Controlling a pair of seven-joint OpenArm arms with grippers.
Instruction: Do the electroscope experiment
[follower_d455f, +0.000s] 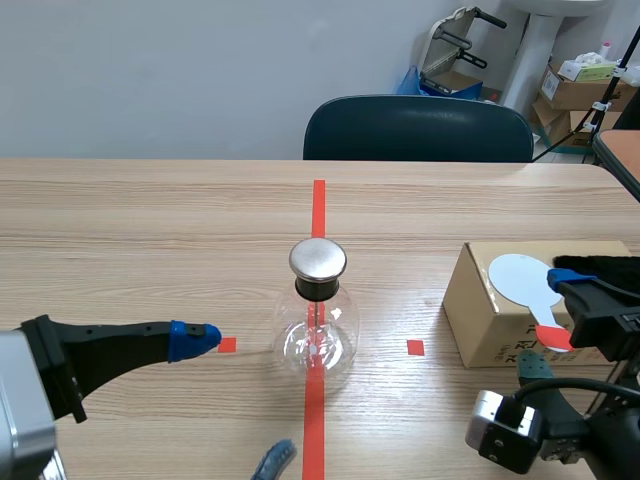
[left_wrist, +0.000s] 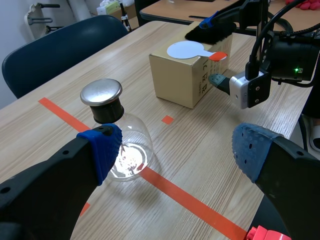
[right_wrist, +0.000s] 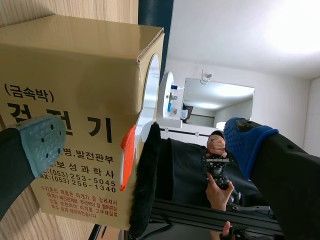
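Note:
The electroscope, a clear glass flask (follower_d455f: 318, 335) with a round metal cap (follower_d455f: 318, 259), stands on the red tape line at the table's middle. My left gripper (follower_d455f: 235, 400) is open and raised at the left, and the flask (left_wrist: 125, 155) is just ahead of its left finger (left_wrist: 102, 150). A cardboard box (follower_d455f: 490, 310) at the right carries a white disc paddle (follower_d455f: 518, 277) with a red handle (follower_d455f: 552, 338) and a black fur cloth (follower_d455f: 605, 268). My right gripper (right_wrist: 142, 142) is open, turned sideways at the box's near right edge, with the red handle (right_wrist: 127, 150) and cloth (right_wrist: 145, 185) between its fingers.
A dark blue chair (follower_d455f: 418, 128) stands behind the table's far edge. Boxes and a stand (follower_d455f: 575, 85) fill the back right corner. A person's hands (right_wrist: 217, 172) show past the box in the right wrist view. Small red tape squares (follower_d455f: 415, 347) flank the flask.

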